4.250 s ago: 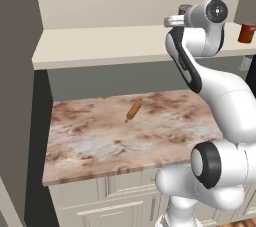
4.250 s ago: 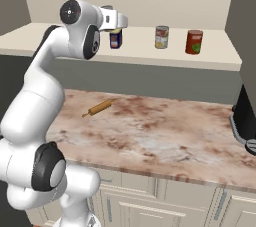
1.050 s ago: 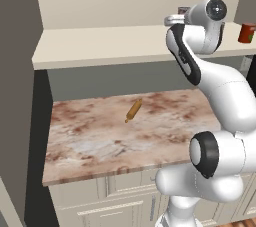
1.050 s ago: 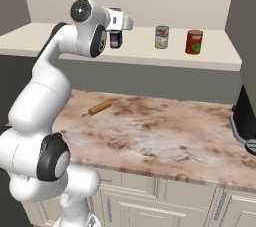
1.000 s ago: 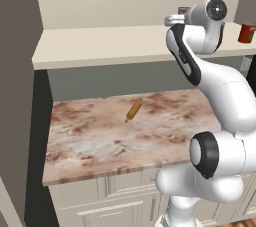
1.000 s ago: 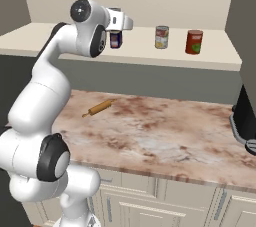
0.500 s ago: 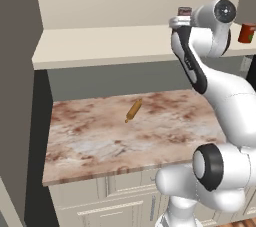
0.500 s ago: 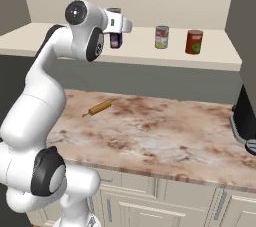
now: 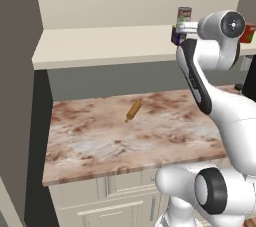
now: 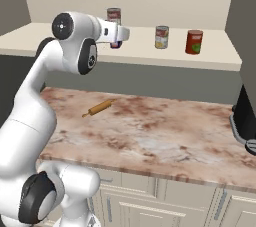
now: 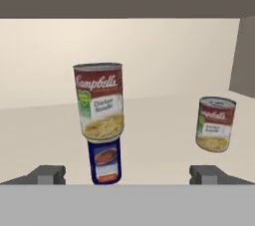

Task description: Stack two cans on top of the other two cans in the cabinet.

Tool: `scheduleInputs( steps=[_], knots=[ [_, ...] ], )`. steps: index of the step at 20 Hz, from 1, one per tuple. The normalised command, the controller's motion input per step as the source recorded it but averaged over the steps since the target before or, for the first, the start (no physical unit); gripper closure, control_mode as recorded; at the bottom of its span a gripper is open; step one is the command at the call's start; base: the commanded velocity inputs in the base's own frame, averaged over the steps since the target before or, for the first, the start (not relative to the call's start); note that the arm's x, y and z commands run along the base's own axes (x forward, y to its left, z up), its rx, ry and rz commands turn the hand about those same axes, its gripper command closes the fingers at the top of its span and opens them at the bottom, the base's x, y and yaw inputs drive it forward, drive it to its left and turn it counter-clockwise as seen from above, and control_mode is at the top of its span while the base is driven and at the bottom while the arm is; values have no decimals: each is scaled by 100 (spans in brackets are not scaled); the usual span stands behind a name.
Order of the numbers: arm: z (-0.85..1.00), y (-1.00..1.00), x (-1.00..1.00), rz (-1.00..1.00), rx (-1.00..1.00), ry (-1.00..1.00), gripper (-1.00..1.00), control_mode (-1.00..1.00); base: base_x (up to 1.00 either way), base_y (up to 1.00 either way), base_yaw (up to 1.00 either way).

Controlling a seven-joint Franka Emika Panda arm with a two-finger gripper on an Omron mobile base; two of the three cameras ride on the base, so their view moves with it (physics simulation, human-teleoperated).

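Note:
A red-and-white soup can point(image 11: 99, 100) stands upright on top of a short dark blue can point(image 11: 105, 161) on the cabinet's cream shelf point(image 11: 40, 120). My gripper point(image 11: 128, 175) is open just in front of this stack, a fingertip on either side and touching neither can. A second red-and-white can point(image 11: 215, 123) stands alone on the shelf to the right. In the right base view the stacked can point(image 10: 114, 14) rises above my hand, near the gripper point(image 10: 125, 34); further right stand the second soup can point(image 10: 161, 37) and a red can point(image 10: 194, 41). The left base view shows the stack point(image 9: 184, 15) behind my wrist.
A wooden rolling pin point(image 10: 98, 107) lies on the marbled counter point(image 10: 160, 136) below the shelf. A dark appliance point(image 10: 245, 116) stands at the counter's right end. The cabinet's side wall point(image 10: 245, 26) closes off the shelf on the right.
My hand has drawn back a little from the stack and its jaws have spread slightly wider. The soup can stays on the blue can. The arm's upper joint has shifted.

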Motion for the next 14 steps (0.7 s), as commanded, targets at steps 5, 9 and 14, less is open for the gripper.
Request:
scheduleInputs(
  steps=[5,9,14],
  knots=[
    [0,-21,-35,-12,0,0,-100,-100,0,0,0],
    [0,-30,-25,-5,0,0,-100,-100,0,0,0],
    [0,-32,-19,0,0,0,-100,-100,0,0,0]
  ],
)
